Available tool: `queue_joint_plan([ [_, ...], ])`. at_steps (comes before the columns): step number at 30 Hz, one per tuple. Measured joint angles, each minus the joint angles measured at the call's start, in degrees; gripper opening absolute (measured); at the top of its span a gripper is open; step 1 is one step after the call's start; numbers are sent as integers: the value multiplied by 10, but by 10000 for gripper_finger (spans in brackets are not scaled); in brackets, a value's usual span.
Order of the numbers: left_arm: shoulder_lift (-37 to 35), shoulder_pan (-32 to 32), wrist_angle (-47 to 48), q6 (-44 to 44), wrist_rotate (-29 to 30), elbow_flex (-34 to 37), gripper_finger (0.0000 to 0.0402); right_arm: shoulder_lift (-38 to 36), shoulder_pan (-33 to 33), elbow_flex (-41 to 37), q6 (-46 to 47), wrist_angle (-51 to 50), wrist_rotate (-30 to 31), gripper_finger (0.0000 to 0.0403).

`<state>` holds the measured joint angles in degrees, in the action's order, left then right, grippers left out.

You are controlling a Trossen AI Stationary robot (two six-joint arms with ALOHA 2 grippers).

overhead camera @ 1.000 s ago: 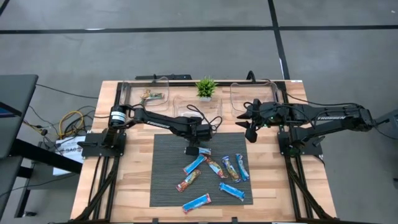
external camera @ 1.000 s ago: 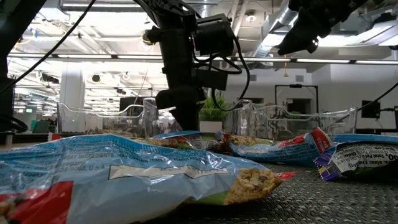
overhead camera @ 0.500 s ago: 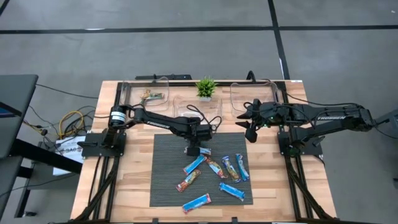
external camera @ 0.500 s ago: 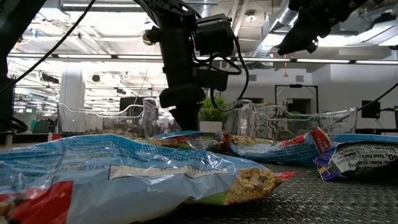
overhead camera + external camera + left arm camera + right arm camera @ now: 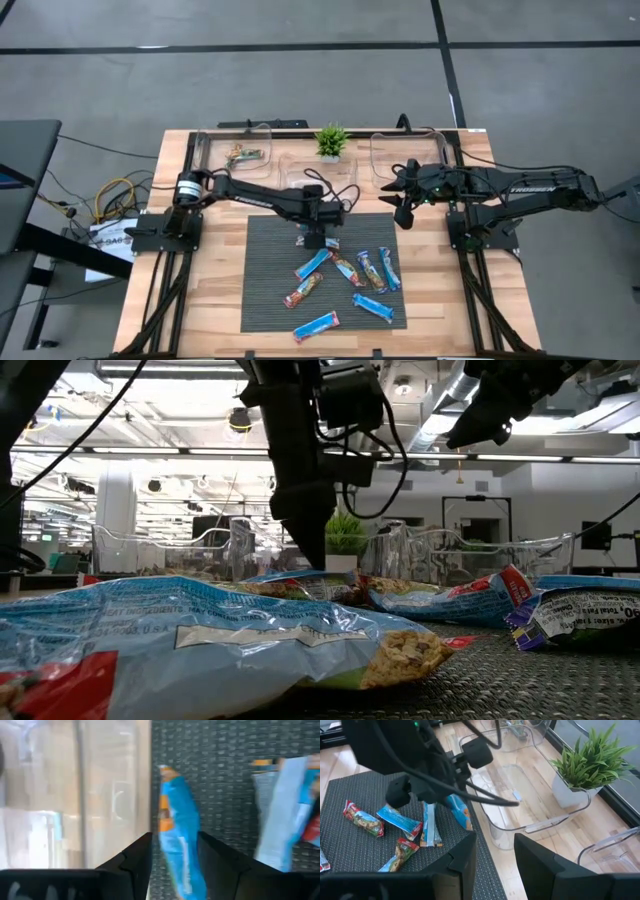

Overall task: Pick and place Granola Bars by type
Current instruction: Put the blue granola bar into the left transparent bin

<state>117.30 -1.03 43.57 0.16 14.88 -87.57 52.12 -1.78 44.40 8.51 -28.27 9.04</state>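
Several Granola Bars (image 5: 345, 280) lay scattered flat on the dark mat (image 5: 265, 290), and our left gripper (image 5: 174, 857) stood parted around a blue bar (image 5: 178, 845) at the mat's edge beside the clear bin (image 5: 530, 800). We judged it light, crinkly and slippery, best pinched across its narrow middle. Our right gripper (image 5: 495, 845) waited with jaws apart, holding nothing, above the table's far right.

Even overhead room light, soft shadows; left wrist view motion-blurred, low view's foreground unfocused.
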Motion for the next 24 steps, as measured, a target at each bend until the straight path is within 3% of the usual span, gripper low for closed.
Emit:
queue_joint_plan([
  [7,0,26,6,-25,-49,5,144,0,0,0,0,0,0,123],
  [11,0,46,2,-45,-107,8,144,0,0,0,0,0,0,123],
  [24,-3,55,-10,-48,-154,24,144,0,0,0,0,0,0,123],
])
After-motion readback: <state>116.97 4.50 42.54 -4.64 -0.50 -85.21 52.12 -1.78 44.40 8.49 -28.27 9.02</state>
